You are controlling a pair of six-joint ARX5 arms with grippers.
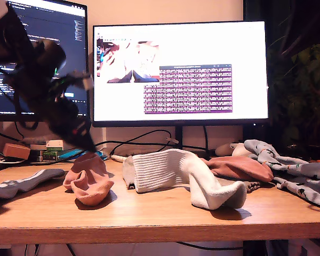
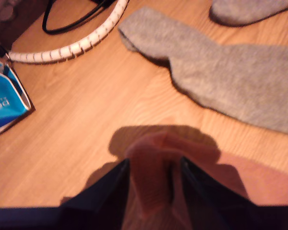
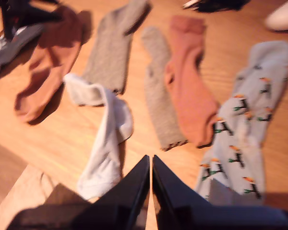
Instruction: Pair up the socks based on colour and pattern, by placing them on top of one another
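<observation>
Several socks lie spread on a wooden desk [image 1: 160,218].

Front row, in the exterior view:
- One white ribbed sock [image 1: 160,170], near the middle, draped in a curve with its foot end toward the front edge.
- One salmon-pink sock [image 1: 90,184], to the exterior view's left of the white one, bunched into a heap. Its lower part rests on the desk.
- My first gripper [image 1: 90,152] is at the top of that heap. The first wrist view shows its two dark jaws open on either side of a fold of the pink fabric.
- One grey sock [image 1: 21,185], flat at the exterior view's far left.

Middle row:
- One second pink sock [image 1: 240,168], just behind the white sock's foot.
- Pale grey-blue printed socks [image 1: 304,178], piled at the exterior view's right edge.
- One grey-beige sock [image 2: 230,81], flat beside the first pink one, as the first wrist view shows.
- One further grey-beige sock [image 3: 158,100], seen from the second wrist view, touching the second pink sock along its side.

Above the spread: my second gripper [image 3: 150,163], jaws pressed together with nothing between them, over the gap between the white sock and a printed sock.

Back row:
- One white coiled cable [image 2: 77,45] and one blue packet [image 2: 5,103].
- Two lit monitors [image 1: 181,69] against the wall.
</observation>
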